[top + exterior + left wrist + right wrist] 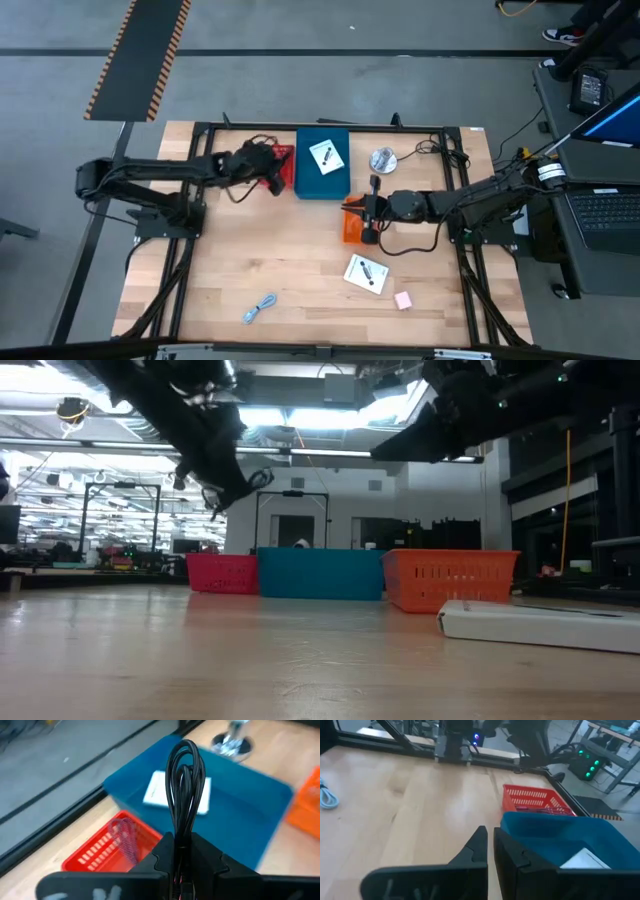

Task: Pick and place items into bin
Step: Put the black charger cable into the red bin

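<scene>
My left gripper (182, 851) is shut on the black coiled cable (186, 780). In the high view it (276, 170) hovers over the red bin (281, 168), beside the blue bin (322, 185). One white card (327, 157) lies in the blue bin. A second white card (366, 273), the pink block (403, 300) and the light-blue cable (260, 308) lie flat on the table. My right gripper (490, 847) is shut and empty, and it (354, 208) is above the orange bin (351, 228). No green piece shows. My left gripper pinches the black coiled cable between its two fingers at the lower end of the coil (181, 840). The bundled loops (186, 765) stick out forward past the fingertips, lifted clear above the red and blue bins. The fingers hide what lies behind the pinch.
The round silver disc (382, 158) stands on the table right of the blue bin. The three bins sit in a row in the low view: red (222, 573), blue (320, 573), orange (450, 578). Bare wood lies toward the near edge (300, 270). A black frame rims the table.
</scene>
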Robot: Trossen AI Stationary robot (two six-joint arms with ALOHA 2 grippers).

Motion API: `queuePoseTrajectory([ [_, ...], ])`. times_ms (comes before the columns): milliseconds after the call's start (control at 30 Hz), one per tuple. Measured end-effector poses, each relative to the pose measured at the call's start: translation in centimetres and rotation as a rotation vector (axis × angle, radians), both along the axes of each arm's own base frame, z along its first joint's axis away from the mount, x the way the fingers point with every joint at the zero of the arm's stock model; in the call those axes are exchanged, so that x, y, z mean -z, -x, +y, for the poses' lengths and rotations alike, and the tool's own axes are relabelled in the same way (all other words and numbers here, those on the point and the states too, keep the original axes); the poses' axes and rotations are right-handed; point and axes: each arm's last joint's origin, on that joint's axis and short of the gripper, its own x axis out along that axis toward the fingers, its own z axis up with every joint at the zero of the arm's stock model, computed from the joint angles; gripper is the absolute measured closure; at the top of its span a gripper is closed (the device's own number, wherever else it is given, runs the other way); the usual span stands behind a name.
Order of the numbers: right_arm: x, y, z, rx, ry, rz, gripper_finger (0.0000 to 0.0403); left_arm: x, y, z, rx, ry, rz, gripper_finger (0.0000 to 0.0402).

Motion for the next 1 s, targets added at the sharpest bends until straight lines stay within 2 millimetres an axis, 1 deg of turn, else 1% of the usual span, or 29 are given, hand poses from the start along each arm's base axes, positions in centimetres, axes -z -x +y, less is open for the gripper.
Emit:
queuePoseTrajectory([
  [200, 0.6, 0.1, -0.6, 0.024, -0.004, 0.059, 0.0391, 1.1, -1.6, 2.7, -0.063, 0.05, 0.068, 0.0369],
  [300, 0.8, 0.2, -0.6, 0.037, -0.034, 0.079, 0.0391, 2.0, -1.8, 3.9, -0.117, 0.078, 0.094, 0.0369],
  [400, 1.0, 0.3, -0.6, 0.039, -0.035, 0.099, 0.0391, 2.7, -1.9, 4.6, -0.148, 0.095, 0.115, 0.0369],
  [700, 1.0, 0.3, -0.6, 0.029, -0.005, 0.109, 0.0391, 4.7, -2.4, 5.5, -0.176, 0.123, 0.183, 0.0368],
  [1000, 1.0, 0.3, -0.6, 0.027, -0.002, 0.108, 0.0391, 6.0, -2.8, 5.7, -0.198, 0.145, 0.213, 0.0347],
])
